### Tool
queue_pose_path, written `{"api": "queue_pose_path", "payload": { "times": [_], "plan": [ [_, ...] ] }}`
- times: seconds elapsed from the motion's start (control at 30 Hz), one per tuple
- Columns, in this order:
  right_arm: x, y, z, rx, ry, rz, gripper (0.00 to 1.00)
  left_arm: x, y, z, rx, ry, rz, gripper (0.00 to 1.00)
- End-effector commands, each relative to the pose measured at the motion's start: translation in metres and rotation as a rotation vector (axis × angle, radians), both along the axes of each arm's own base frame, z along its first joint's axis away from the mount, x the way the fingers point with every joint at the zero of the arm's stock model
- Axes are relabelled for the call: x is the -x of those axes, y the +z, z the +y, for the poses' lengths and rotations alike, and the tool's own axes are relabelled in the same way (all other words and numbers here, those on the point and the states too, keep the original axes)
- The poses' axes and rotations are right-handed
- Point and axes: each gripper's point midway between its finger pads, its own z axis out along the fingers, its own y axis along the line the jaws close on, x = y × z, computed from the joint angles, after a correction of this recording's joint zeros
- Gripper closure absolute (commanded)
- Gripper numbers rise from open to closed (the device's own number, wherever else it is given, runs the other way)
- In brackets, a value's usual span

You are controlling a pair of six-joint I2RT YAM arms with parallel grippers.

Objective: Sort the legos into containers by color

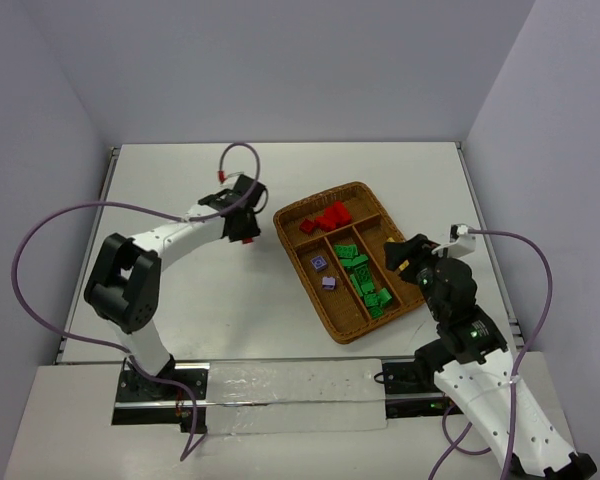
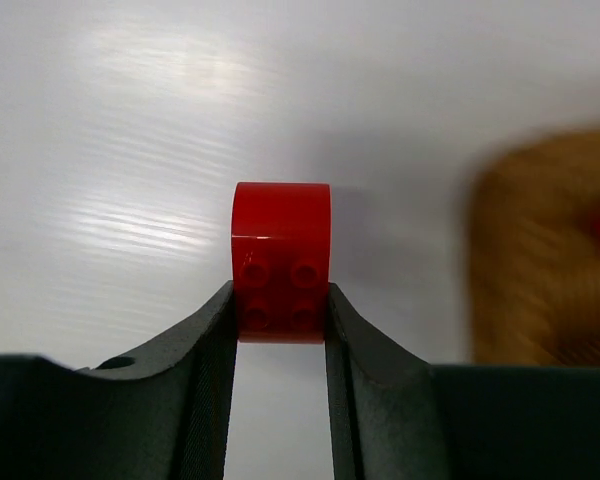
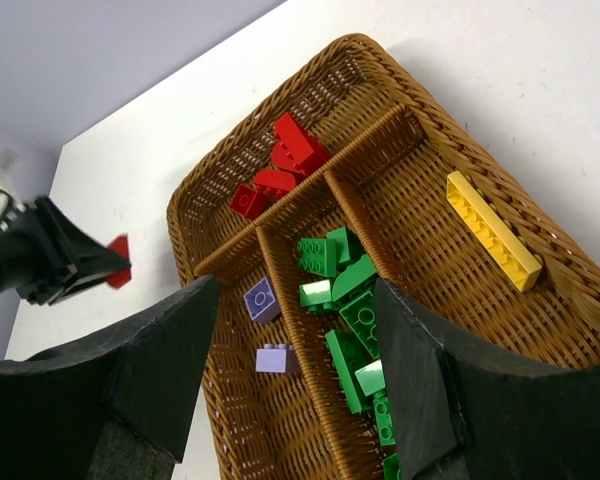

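Left fingers (image 2: 205, 385) pinch red lego (image 2: 280, 262); right fingers (image 3: 155, 365) gape.

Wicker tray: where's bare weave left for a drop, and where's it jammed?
Free: the slot with the yellow brick, around the yellow brick; the purple bricks' slot, its near end; the crosswise section on the yellow-slot side of the red bricks. Crowded: the middle slot, heaped with green bricks.

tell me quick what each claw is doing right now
left claw: closed on a red lego
right claw: open, holding nothing, above the wicker tray
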Motion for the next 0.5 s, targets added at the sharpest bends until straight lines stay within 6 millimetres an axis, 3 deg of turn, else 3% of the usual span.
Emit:
{"api": "queue_pose_path", "payload": {
  "times": [0.0, 0.13, 0.33, 0.43, 0.47],
  "plan": [
    [-0.001, 0.023, -0.010, 0.021, -0.039, -0.071, 0.29, -0.007, 0.072, -0.083, 0.207, -0.169, -0.143, 1.00],
    [0.001, 0.029, -0.016, 0.043, -0.056, -0.075, 0.29, -0.010, 0.075, -0.134, 0.264, -0.266, -0.134, 1.00],
    [0.009, 0.033, -0.016, 0.036, -0.041, -0.077, 0.29, -0.027, 0.053, -0.158, 0.260, -0.294, -0.095, 0.95],
    [0.010, 0.032, -0.019, 0.041, -0.056, -0.075, 0.29, -0.031, 0.041, -0.158, 0.221, -0.279, -0.063, 0.64],
    [0.011, 0.031, -0.020, 0.040, -0.057, -0.070, 0.29, -0.033, 0.039, -0.154, 0.201, -0.264, -0.062, 0.44]
  ]
}}
